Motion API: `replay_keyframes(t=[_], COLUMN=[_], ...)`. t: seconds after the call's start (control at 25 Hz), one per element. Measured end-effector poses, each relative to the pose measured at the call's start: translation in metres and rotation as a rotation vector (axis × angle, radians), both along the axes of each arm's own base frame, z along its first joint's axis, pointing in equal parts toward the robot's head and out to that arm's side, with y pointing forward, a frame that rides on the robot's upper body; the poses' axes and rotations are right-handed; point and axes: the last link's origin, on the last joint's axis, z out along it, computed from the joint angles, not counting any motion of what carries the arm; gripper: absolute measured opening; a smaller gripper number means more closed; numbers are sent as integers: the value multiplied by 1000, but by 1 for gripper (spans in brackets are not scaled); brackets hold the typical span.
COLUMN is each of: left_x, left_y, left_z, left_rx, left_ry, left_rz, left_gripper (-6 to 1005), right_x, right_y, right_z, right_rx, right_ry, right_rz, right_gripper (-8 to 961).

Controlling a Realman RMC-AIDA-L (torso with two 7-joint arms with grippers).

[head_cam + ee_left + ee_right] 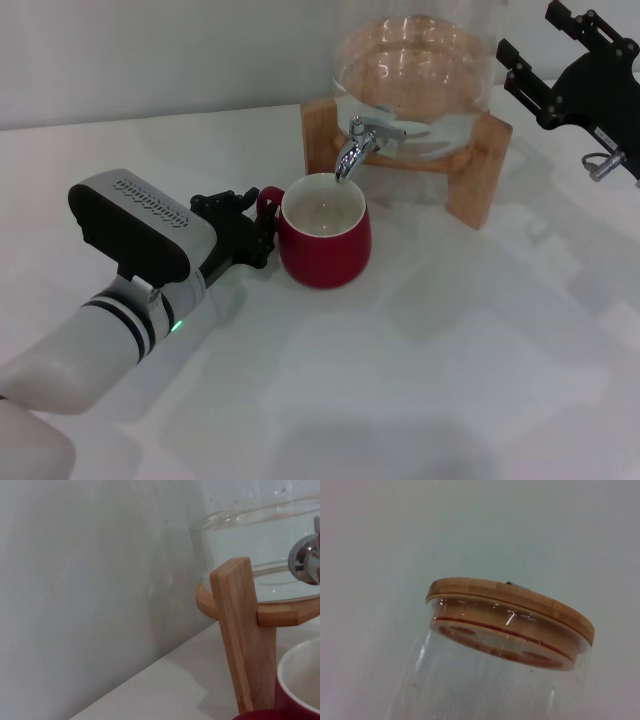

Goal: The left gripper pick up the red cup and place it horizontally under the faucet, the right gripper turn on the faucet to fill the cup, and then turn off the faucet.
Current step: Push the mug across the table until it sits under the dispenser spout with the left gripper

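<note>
Head view, left gripper (262,228) clamped on red cup (324,232) handle under faucet (357,146), right gripper (560,70) raised apart, fingers' gap unclear, right wrist view alone shows jar's wooden lid (510,605).

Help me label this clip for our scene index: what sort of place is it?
Probably a lab test bench staged as a drinks corner: a bare white table against a plain wall, holding only a glass water jar on a wooden stand, with a red cup under its faucet.

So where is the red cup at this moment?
In the head view the red cup stands upright on the white table, directly under the faucet of the glass jar, with the left gripper at its handle on the robot's left.
</note>
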Motion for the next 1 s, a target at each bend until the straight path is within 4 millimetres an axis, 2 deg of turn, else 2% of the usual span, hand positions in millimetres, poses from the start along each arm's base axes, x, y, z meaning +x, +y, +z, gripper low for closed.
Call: replay_keyframes(t=[0.6,0.88,1.0], left_x=[2,-3,-7], left_y=[-4,-13,-22], left_z=[-5,-7,-5], left_rx=[-22,-11,24], left_ry=[13,14,6], left_rz=[2,-1,12], left_gripper=[251,252,297], right_x=[2,2,2], right_y=[-2,-2,-2], right_z=[-1,0,1], right_rx=[-8,-5,-3], right_ry=[-5,-8,-9], right_rz=[-2,1,3], right_gripper=[663,663,663])
